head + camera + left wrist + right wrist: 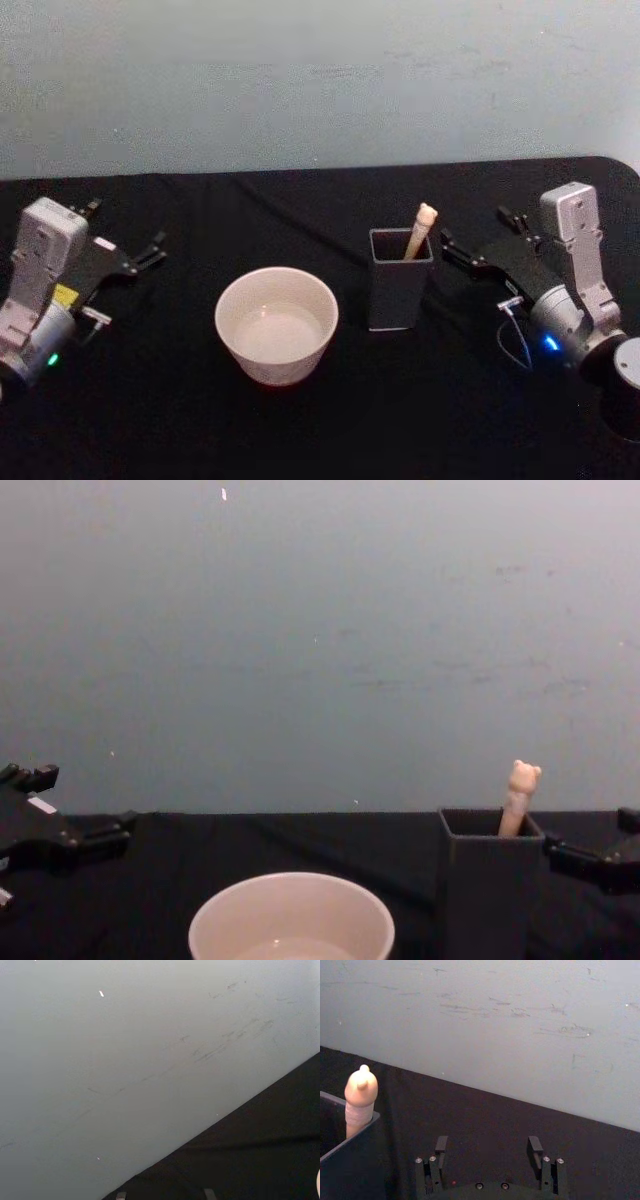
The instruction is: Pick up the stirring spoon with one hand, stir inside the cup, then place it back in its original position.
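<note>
Currently the stirring spoon (421, 229) stands in the dark grey holder (399, 292), pale handle leaning against the far right corner, bear head (523, 776) above the rim; stem and bowl hidden inside. The holder sits on the black table (150, 420), right of centre. The cup (276, 323) stands just left of the holder and slightly nearer, apart from it, upright.

Right gripper (480, 245) sits just right of the holder, level with its upper part, fingers (535, 1145) spread apart, nothing between them, not touching spoon or holder. Left gripper (152, 251) rests at the left side of the table, well apart from the cup, fingers parted and empty.

Grey wall (320, 630) behind the table.
</note>
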You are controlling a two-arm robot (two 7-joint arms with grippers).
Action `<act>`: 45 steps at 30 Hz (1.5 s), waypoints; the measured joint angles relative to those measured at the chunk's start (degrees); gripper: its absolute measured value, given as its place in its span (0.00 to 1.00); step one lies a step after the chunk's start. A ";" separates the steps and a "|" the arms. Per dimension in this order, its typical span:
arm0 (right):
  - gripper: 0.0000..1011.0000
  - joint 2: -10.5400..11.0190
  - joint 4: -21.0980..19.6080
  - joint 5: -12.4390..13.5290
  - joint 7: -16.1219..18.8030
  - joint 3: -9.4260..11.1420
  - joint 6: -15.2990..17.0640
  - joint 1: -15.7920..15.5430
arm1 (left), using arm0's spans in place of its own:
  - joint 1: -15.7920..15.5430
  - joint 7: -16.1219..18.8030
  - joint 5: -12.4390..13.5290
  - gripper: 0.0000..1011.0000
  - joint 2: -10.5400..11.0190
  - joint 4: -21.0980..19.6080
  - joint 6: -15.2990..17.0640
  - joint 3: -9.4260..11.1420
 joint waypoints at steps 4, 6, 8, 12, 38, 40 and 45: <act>0.99 0.02 -0.02 0.02 0.00 0.00 0.00 -0.01 | 0.00 0.00 0.00 0.99 0.00 0.00 0.00 0.00; 0.99 0.02 -0.04 0.04 0.00 0.00 0.00 -0.01 | 0.00 0.00 0.00 0.99 0.00 0.00 0.00 0.00; 0.99 0.02 -0.04 0.05 0.00 0.00 0.00 -0.01 | 0.00 0.00 0.00 0.99 0.00 0.00 0.00 0.00; 0.99 0.02 -0.07 0.07 0.00 0.00 0.00 -0.01 | 0.00 0.00 0.00 0.99 0.00 0.00 0.00 0.00; 0.99 0.02 -0.08 0.09 0.00 0.00 0.00 -0.01 | 0.00 0.00 0.00 0.99 0.00 0.00 0.00 0.00; 0.99 0.02 -0.08 0.09 0.00 0.00 0.00 -0.01 | 0.00 0.00 0.00 0.99 0.00 0.00 0.00 0.00; 0.99 0.02 -0.08 0.09 0.00 0.00 0.00 -0.01 | 0.00 0.00 0.00 0.99 0.00 0.00 0.00 0.00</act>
